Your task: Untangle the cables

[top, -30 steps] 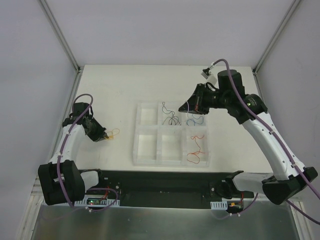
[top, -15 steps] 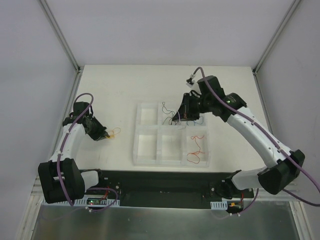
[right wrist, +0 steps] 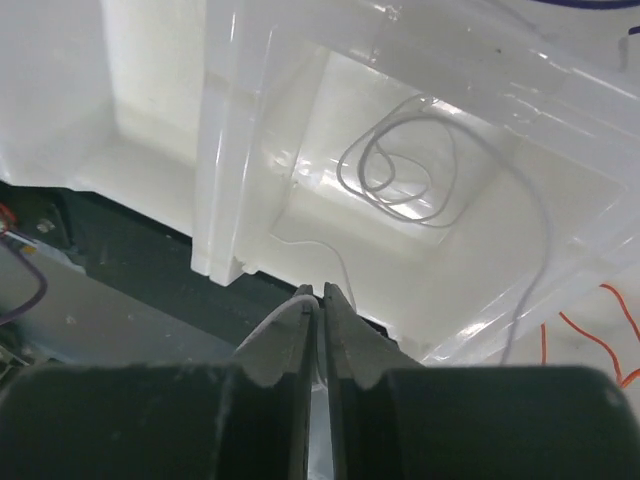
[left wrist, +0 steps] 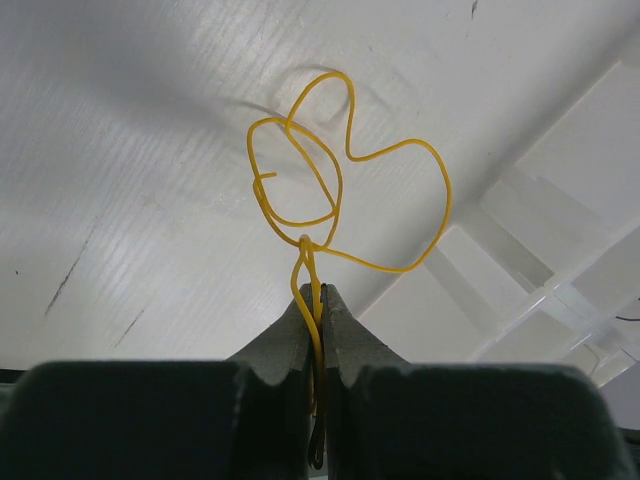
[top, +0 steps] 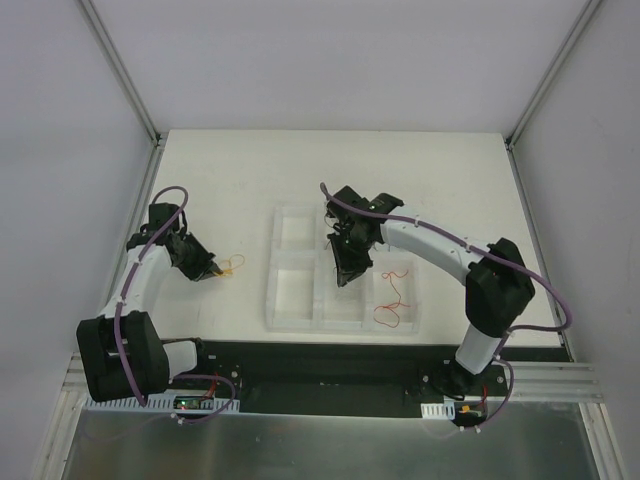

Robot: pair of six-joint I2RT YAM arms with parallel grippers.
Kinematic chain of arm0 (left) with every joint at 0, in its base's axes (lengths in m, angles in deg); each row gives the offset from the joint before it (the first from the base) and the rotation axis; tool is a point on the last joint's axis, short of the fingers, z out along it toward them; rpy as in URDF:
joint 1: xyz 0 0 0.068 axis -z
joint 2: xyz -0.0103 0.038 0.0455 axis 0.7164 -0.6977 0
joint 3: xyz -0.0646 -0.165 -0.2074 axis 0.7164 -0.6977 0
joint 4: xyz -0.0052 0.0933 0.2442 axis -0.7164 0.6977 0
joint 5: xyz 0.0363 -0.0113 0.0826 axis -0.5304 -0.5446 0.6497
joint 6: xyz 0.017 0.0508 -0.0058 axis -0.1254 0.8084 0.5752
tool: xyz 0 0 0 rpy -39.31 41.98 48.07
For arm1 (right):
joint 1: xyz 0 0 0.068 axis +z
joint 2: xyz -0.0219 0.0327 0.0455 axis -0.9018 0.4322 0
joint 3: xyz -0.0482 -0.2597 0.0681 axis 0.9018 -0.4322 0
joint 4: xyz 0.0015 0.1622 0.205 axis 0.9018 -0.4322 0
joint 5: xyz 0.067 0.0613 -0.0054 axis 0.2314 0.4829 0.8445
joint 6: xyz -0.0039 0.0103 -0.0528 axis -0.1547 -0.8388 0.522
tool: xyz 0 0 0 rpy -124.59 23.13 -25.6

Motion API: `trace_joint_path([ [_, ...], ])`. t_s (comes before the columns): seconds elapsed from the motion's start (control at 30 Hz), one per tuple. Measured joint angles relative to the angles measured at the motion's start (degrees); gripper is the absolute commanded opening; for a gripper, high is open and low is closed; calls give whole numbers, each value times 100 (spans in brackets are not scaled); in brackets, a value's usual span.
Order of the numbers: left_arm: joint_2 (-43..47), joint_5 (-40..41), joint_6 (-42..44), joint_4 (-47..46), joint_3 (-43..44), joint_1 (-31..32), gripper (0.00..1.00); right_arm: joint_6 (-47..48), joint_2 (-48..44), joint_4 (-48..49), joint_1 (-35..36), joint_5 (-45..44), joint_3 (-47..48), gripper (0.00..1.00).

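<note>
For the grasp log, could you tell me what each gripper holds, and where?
Left gripper pinches the yellow cable by paired strands beneath its loops; right gripper seems to pinch a strand of white cable.

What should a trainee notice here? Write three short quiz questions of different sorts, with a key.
1. True or false: the left tool is shut on the yellow cable.
2. Which compartment of the tray holds the red cable? A) near right B) far left C) near middle
3. Fill in: the thin cable pinched in the right tool is ___ in colour.

Key: 1 true; 2 A; 3 white.
</note>
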Motion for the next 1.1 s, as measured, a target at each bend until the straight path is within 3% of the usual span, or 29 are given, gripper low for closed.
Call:
trace_joint_path([
  [0.07, 68, -2, -4, 7, 0, 0, 0, 133, 136, -160, 74, -146, 83, 35],
  [0.17, 251, -26, -2, 83, 24, 0, 0, 348, 166, -433, 146, -393, 282, 50],
  [0.4, 640, -330, 0, 341, 658, 4, 0, 713, 153, -960, 155, -894, 756, 63],
  [0.77, 645, -1213, -400, 391, 1598, 743, 0, 977, -461, -1403, 125, -1340, 1174, 68],
  [0.93, 662, -1622, -660, 289, 1823, 1440, 0, 693, -1084, -352, 96, -623, 901, 72],
  [1.1, 815, -2028, -1154, -63, 1694, 2063, 0, -212, -1882, 1388, 111, 514, 48, 67],
])
